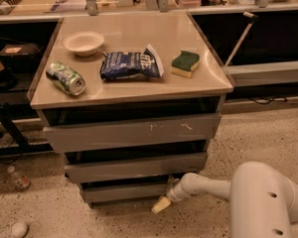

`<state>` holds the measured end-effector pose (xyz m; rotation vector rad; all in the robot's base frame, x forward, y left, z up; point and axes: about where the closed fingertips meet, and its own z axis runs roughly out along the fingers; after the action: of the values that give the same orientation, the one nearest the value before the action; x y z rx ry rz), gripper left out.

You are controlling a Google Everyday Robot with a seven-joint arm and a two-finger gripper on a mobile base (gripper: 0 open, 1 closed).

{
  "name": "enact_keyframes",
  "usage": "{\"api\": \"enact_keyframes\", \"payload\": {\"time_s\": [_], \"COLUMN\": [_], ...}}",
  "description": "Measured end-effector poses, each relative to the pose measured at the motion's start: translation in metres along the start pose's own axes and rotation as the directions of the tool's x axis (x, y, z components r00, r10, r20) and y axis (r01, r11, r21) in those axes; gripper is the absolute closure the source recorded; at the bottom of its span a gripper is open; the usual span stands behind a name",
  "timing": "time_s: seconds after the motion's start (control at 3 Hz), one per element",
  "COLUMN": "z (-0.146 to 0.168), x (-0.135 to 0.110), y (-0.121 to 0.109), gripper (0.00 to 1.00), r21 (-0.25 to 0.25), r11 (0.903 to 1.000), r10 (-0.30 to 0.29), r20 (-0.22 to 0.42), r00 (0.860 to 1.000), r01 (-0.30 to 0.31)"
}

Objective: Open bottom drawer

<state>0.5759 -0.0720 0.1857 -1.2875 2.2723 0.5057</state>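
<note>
The bottom drawer (121,192) is the smallest grey front at the foot of the cabinet, below a mid-sized front (134,166) and a wide scratched front (131,131). It stands slightly out, with a dark gap above it. My gripper (161,204) is at the end of the white arm, low near the floor, at the drawer's right front corner. Its pale tip points down and left, just below the drawer front.
On the cabinet top (139,83) lie a white bowl (83,42), a green can (65,78) on its side, a blue chip bag (131,63) and a green-yellow sponge (185,63). A bottle (19,177) lies on the floor at left. A counter runs behind.
</note>
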Motion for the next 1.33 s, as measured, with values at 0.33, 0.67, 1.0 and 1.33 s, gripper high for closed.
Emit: {"api": "enact_keyframes", "payload": {"time_s": [0.33, 0.67, 1.0, 1.33], "z": [-0.004, -0.009, -0.016, -0.019], "x": [0.016, 0.013, 0.022, 0.021], "y": [0.009, 0.009, 0.017, 0.018], "gripper": [0.0, 0.0, 0.0, 0.0], "r21": [-0.013, -0.013, -0.019, -0.019], "r11": [0.9997, 0.9997, 0.9994, 0.9993], "r10": [0.017, 0.017, 0.028, 0.031], "r20": [-0.067, -0.067, -0.1, -0.102], "r00": [0.998, 0.998, 0.995, 0.994], "r01": [-0.018, -0.018, -0.03, -0.033]}}
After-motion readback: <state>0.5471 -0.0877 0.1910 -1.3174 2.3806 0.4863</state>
